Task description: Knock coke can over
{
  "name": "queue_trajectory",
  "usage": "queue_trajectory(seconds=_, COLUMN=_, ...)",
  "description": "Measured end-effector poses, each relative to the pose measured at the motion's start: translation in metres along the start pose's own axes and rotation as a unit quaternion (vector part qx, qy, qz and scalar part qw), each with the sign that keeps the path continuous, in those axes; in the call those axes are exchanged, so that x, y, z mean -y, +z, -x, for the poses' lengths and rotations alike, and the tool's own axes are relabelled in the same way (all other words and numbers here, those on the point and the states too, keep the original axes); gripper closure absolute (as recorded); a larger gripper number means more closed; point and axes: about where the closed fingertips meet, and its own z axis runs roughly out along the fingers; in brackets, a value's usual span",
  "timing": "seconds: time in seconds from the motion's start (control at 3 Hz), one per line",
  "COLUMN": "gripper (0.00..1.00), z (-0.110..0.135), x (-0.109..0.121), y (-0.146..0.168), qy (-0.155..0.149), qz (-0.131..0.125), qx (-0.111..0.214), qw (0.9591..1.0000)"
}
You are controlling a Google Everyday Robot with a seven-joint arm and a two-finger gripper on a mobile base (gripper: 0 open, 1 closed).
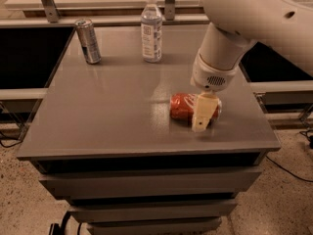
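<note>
Coke can (183, 106) is lying toppled near the right edge of the surface (107, 116), tool (203, 119) hanging over it; grip: cannot tell. Risk: a nudge rolling it off.

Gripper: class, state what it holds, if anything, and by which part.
Cannot be told. The gripper is down at one end of the coke can, which lies on its side; a grip isn't visible.

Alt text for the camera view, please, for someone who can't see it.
The coke can lies on its side at the right of the table, the end effector over its right end. A silver can and water bottle stand at the back.
</note>
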Motion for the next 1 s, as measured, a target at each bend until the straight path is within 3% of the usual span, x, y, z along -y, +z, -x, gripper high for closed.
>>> queue_trajectory(seconds=1.0, gripper=0.0, z=0.0068, x=0.0017, y=-0.0027, qy=0.003, qz=0.003, qx=0.034, qw=0.9994)
